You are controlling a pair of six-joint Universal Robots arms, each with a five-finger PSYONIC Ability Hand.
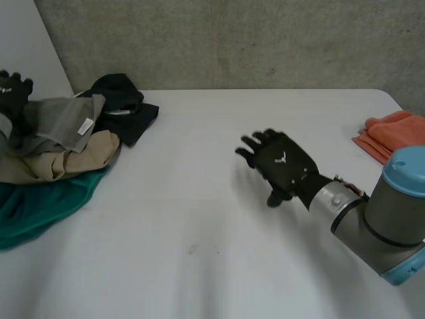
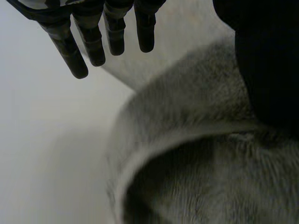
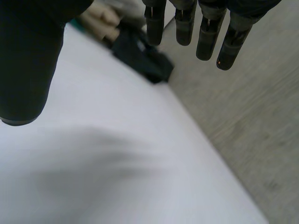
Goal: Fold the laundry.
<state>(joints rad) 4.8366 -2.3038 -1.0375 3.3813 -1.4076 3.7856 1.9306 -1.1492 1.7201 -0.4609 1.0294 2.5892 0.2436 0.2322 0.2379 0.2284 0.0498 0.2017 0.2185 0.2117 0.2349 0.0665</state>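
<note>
Laundry [image 1: 63, 154] lies in a rumpled heap: grey, tan, teal, black.

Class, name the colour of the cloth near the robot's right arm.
The cloth is orange, clearest in head view.

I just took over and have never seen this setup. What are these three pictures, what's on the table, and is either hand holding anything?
This is a two-armed robot at a white table. One camera looks down from behind the arms; two sit on the wrists, looking along each palm. The left hand is by a pile: grey cloth, beige cloth, teal cloth, black cloth. An orange cloth lies far right. The right hand is mid-table. Both open, holding nothing.
</note>
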